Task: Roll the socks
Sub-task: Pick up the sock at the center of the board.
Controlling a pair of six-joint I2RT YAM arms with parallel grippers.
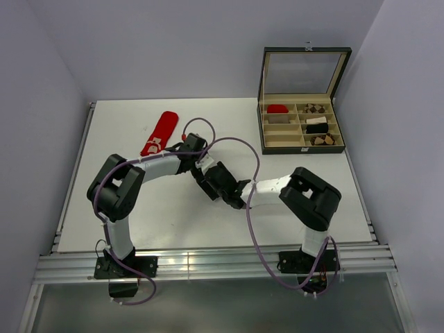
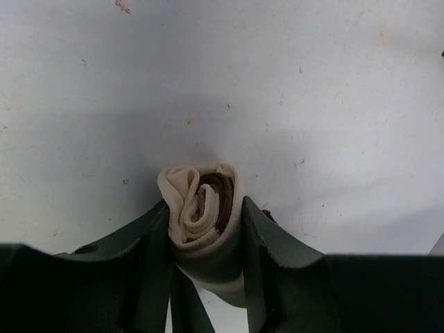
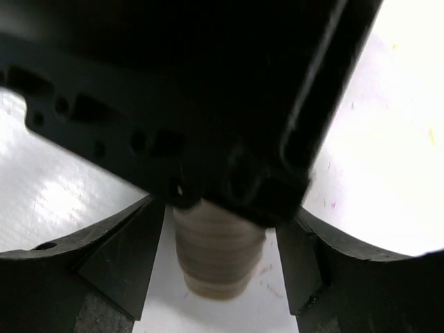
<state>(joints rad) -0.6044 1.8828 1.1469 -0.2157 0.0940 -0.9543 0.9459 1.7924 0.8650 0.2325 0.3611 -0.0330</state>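
Cream sock (image 2: 205,208), rolled, soft, springy: left end effector (image 2: 206,232) clamps roll's sides, mid-worktop (image 1: 208,125). Right end effector (image 3: 222,232) spread, straddling roll, seemingly untouching; blurred. Red sock (image 1: 159,133) flat, far-left. Pinch mid-roll or it unwinds.

No legible text or numbers, white marks on the red sock (image 1: 159,133) too small to read

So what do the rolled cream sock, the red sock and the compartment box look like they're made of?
Cream sock: soft matte knit fabric; it folds in limp spiral layers. Red sock: likely similar fabric, lying flat, no shine. Compartment box: rigid dark shell, wood or leatherette cannot be told; lid panel looks see-through, glass or plastic.
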